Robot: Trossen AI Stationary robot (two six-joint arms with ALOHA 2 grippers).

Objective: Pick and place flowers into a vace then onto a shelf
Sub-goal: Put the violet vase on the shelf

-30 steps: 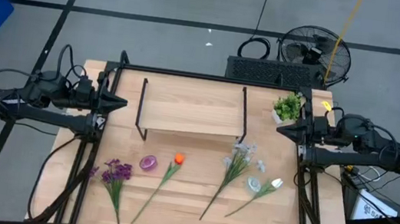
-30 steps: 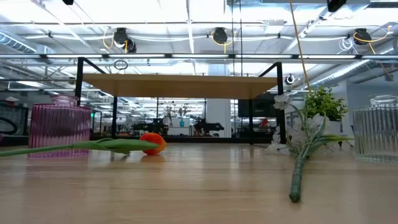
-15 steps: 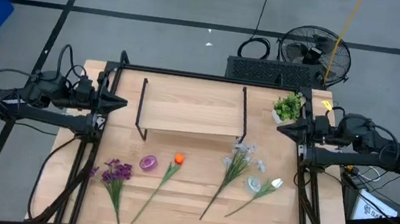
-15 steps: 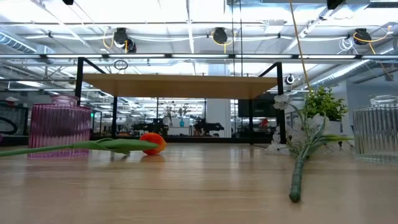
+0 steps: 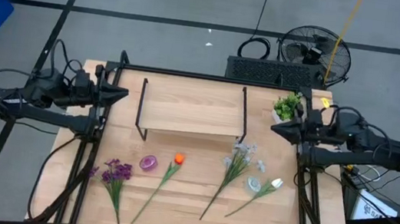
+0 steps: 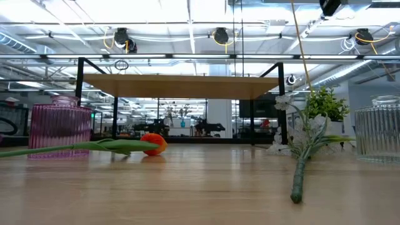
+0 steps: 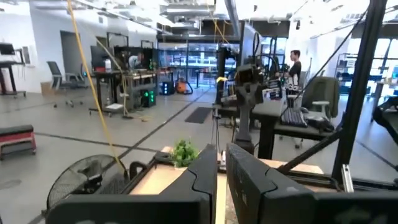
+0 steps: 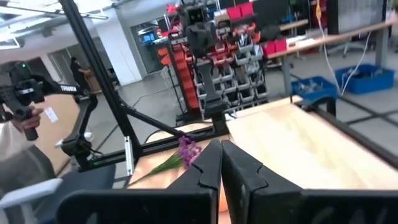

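Several flowers lie flat on the near half of the table: a purple cluster (image 5: 116, 171), an orange tulip (image 5: 178, 158), a pale spray (image 5: 240, 157) and a white bud (image 5: 276, 183). A pink vase (image 5: 148, 162) stands between the purple cluster and the tulip. A clear vase (image 5: 253, 184) stands beside the bud. The shelf (image 5: 193, 107) stands on thin black legs at the far middle. My left gripper (image 5: 125, 94) is slightly open, level and high over the table's left edge. My right gripper (image 5: 275, 127) is shut, level and high over the right edge. Neither gripper is near a flower.
A small potted plant (image 5: 288, 107) stands at the far right corner beside my right gripper. A black frame (image 5: 189, 74) runs along the table's far and side edges. A fan (image 5: 304, 52) sits on the floor beyond. A person (image 8: 18, 124) stands past the left side.
My right gripper has rolled about its own axis over the table's right edge. My left gripper has tipped its fingertips up a little over the left edge. The right stays shut, the left slightly open. The flowers and vases lie as before.
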